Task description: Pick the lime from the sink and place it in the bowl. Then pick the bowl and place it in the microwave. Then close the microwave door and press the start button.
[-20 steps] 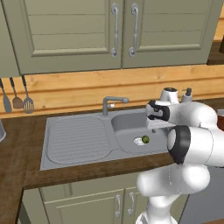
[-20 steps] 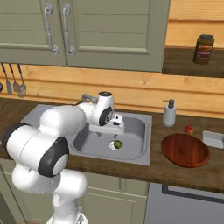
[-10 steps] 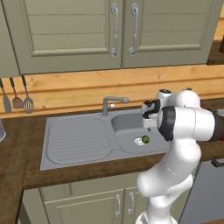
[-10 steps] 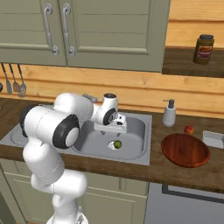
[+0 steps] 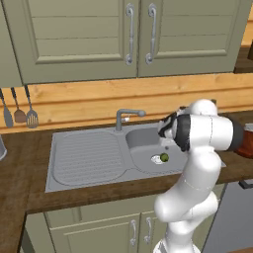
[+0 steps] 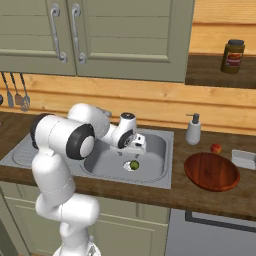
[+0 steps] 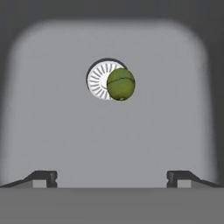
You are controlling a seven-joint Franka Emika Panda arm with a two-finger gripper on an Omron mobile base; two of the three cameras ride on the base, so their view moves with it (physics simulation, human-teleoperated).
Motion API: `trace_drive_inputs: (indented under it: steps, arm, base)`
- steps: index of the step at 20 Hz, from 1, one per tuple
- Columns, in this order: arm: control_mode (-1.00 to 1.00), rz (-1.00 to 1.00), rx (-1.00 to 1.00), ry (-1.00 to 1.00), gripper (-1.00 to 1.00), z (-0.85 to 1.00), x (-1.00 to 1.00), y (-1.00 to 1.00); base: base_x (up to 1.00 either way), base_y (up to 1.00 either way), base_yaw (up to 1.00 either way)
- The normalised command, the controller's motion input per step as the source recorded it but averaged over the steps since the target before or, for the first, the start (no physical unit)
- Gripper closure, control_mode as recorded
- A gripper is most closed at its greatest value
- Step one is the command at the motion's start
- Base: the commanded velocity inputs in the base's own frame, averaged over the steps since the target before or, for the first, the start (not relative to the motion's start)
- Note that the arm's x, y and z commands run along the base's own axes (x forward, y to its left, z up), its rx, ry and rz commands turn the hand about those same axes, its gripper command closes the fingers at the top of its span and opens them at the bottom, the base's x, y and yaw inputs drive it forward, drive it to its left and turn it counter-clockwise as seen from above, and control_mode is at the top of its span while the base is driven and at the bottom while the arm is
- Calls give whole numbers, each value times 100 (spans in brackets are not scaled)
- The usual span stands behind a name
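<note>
Resting green lime (image 7: pixel 120 84) overlaps drain (image 7: pixel 100 80)

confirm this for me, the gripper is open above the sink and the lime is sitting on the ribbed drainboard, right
Not quite. The gripper is open above the sink, but the lime is not on the drainboard: it lies in the basin, overlapping the round drain. The hand view shows this most plainly.
</note>
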Motion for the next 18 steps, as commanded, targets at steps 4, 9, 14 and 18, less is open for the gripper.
trace_drive_inputs:
  steps: [4, 9, 14, 18]
  arm:
    - [-100, 0, 0, -5, -100, -40, 5, 0]
    - [-100, 0, 0, 0, -100, -34, 31, 2]
    - [-100, 0, 0, 0, -100, -23, 44, 0]
    - [-100, 0, 0, 0, -100, -22, 50, 0]
  base:
    - [0, 0, 0]
    - [0, 0, 0]
    - [0, 0, 0]
    - [0, 0, 0]
